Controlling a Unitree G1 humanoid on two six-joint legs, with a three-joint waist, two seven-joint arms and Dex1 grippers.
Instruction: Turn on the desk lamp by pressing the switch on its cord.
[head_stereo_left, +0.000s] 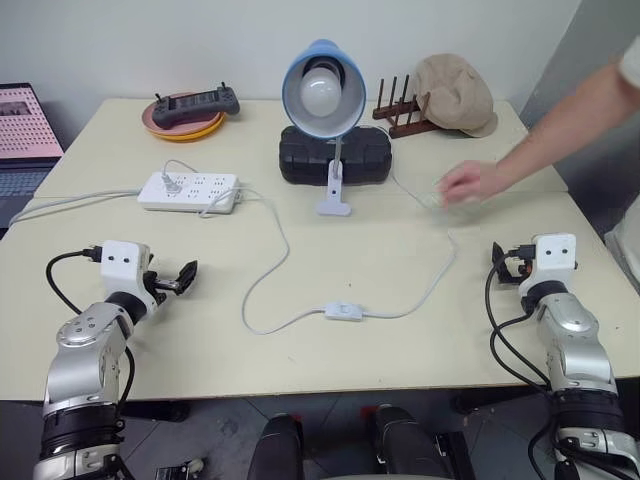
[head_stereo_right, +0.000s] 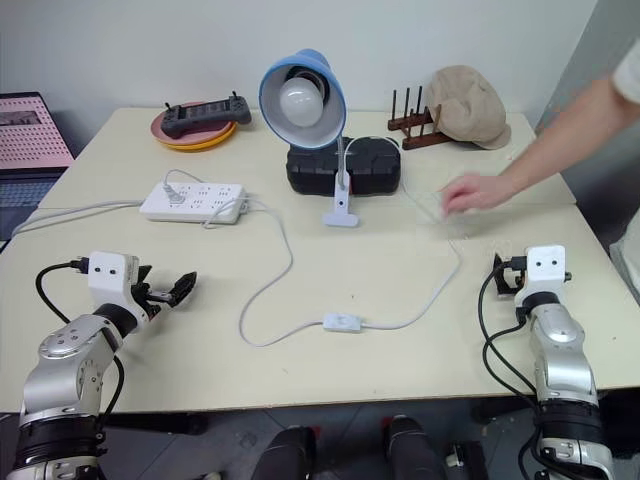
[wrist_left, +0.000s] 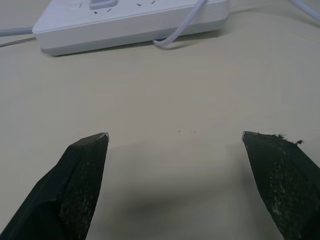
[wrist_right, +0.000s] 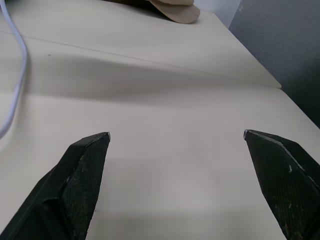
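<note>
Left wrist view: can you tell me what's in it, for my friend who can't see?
Two black gripper fingers stand wide apart over a bare cream table, holding nothing. Beyond them lies a white power strip with a thin white cord curling beside it.
</note>
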